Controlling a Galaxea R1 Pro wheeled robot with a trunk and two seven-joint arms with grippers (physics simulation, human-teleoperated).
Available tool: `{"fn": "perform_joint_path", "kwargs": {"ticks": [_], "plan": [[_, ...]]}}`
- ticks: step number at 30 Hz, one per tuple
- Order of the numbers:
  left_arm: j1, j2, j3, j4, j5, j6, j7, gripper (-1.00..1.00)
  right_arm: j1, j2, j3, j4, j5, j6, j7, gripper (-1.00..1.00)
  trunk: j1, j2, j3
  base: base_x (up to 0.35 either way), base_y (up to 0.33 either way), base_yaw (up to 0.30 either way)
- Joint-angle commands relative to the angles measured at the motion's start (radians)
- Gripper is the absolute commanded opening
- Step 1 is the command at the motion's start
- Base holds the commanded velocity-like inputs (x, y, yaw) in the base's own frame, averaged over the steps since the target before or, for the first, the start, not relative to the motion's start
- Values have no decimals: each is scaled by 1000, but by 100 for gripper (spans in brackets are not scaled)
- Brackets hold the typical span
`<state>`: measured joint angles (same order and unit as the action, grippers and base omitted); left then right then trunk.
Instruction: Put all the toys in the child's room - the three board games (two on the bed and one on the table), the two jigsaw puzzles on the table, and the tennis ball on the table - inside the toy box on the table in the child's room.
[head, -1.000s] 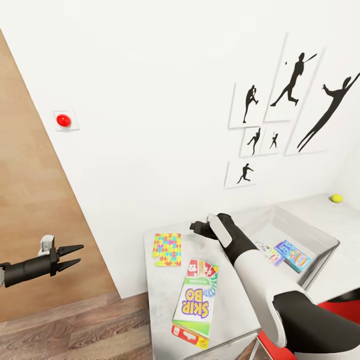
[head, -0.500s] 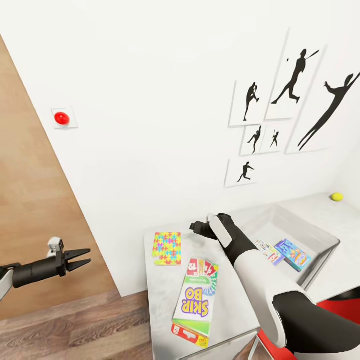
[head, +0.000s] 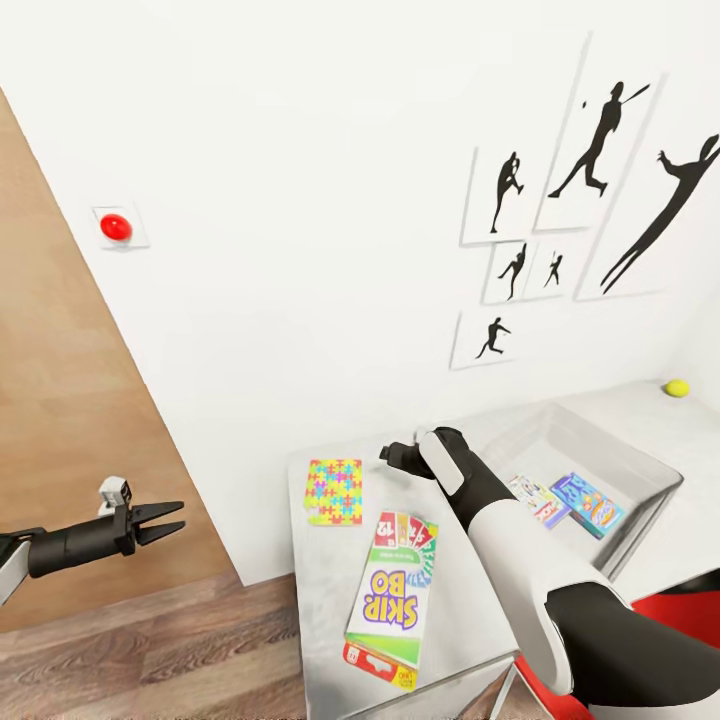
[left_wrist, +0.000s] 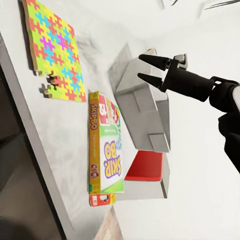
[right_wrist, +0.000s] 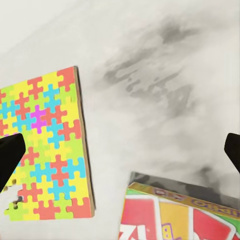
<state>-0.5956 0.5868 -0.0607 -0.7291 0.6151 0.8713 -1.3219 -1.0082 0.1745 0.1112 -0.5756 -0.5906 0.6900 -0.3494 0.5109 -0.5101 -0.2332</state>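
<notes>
On the table (head: 322, 590) lie a jigsaw puzzle (head: 334, 492) (right_wrist: 45, 150) (left_wrist: 52, 50) and a green-edged Skip-Bo board game (head: 392, 590) (left_wrist: 106, 150) (right_wrist: 175, 215). My right gripper (head: 395, 455) (left_wrist: 150, 67) (right_wrist: 120, 155) hovers open over the bare tabletop between them, holding nothing. The toy box (head: 540, 450) (left_wrist: 145, 115) stands behind my right forearm and holds a blue board game (head: 587, 505) and another flat colourful piece (head: 535, 500). The tennis ball (head: 677, 388) rests on the table beyond the box. My left gripper (head: 160, 522) hangs open and empty off the table's left end.
A white wall with black silhouette prints (head: 560, 200) and a red button (head: 115, 227) stands close behind the table. A wooden door panel (head: 60, 400) is at the left, plank floor (head: 150, 650) below it. A red seat (head: 690, 610) (left_wrist: 145, 165) sits by the table's near side.
My left gripper has moved a little toward the table and slightly lower. The head camera has shifted slightly. The right gripper and the toys stay where they were.
</notes>
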Motion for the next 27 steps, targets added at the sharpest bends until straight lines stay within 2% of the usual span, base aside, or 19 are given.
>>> {"fn": "perform_joint_path", "kwargs": {"ticks": [1, 27], "plan": [[-1, 2, -4, 0, 6, 9, -2, 100, -1, 0, 2, -1, -9, 2, -9, 100, 0, -2, -4, 0, 0, 0], [-1, 4, 4, 2, 6, 9, 0, 100, -1, 0, 1, 0, -10, 2, -10, 100, 0, -2, -46, -24, 0, 0]]}}
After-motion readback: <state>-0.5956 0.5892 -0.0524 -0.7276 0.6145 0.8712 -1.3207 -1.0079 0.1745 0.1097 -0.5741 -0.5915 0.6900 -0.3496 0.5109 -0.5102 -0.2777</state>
